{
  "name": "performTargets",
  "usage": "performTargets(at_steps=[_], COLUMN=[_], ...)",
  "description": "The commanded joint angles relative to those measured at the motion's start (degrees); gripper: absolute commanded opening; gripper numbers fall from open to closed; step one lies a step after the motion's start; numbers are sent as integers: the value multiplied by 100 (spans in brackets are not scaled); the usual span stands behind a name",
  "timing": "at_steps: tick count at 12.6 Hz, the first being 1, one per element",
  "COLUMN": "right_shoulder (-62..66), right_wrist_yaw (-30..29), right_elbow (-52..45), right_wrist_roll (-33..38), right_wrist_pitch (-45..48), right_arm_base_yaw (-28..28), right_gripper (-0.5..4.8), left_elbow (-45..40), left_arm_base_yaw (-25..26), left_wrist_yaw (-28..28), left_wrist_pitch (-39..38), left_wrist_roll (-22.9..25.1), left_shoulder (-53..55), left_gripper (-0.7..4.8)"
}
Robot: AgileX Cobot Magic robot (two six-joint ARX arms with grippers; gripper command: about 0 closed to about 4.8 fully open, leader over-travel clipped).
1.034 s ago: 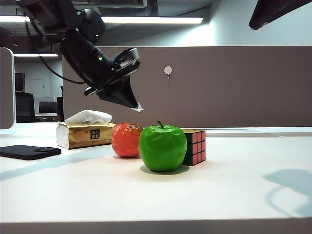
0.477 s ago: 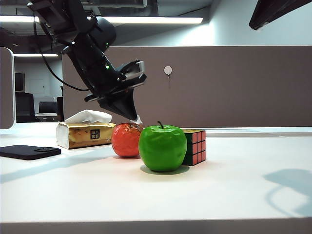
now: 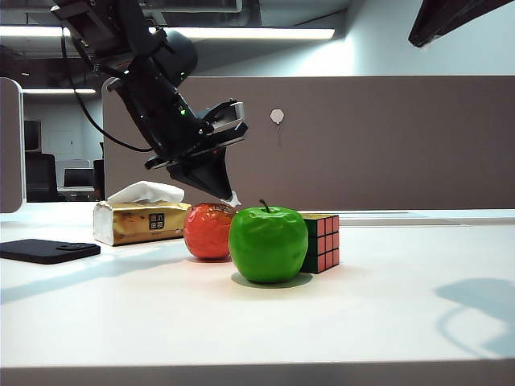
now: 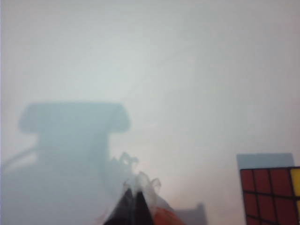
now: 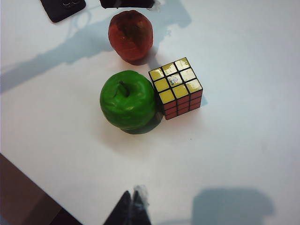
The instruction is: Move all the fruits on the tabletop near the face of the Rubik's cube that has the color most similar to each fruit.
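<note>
The wrinkled orange-red fruit (image 3: 209,231) sits on the white tabletop (image 3: 378,305) behind and left of the glossy green apple (image 3: 268,244). The apple rests against the Rubik's cube (image 3: 321,241), on the side of its green face; the cube's red-pink face points the other way. My left gripper (image 3: 228,195) is shut and empty, its tips just above the orange-red fruit's top right. In the left wrist view the left gripper (image 4: 136,187) hangs over that fruit (image 4: 164,218), with the cube (image 4: 272,194) off to the side. High above the table, my right gripper (image 5: 132,197) is shut, looking down on the apple (image 5: 127,99), the orange-red fruit (image 5: 131,35) and the yellow-topped cube (image 5: 176,86).
A gold tissue pack (image 3: 141,221) stands left of the orange-red fruit, and a black phone (image 3: 48,250) lies farther left. A brown partition wall (image 3: 386,145) runs behind the table. The right arm (image 3: 459,16) shows as a dark shape at the top right corner.
My left gripper has come down a little, from above the orange-red fruit to just over it. The fruits and the cube have not moved.
</note>
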Motion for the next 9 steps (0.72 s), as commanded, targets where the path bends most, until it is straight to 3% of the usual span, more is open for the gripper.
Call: performTargets(at_steps=[1, 9], right_shoulder=[-17, -17], right_wrist_yaw=[-31, -31], right_elbow=[17, 17], right_wrist_roll=[24, 28], right_wrist_pitch=[87, 83], right_arm_base_yaw=[4, 4], right_gripper=[-1, -1], left_elbow=[42, 35], left_arm_base_yaw=[-4, -4], left_wrist_yaw=[28, 28], left_wrist_pitch=[-20, -503], left_wrist_roll=[0, 4], left_shoulder=[-13, -13], left_gripper=[-5, -5])
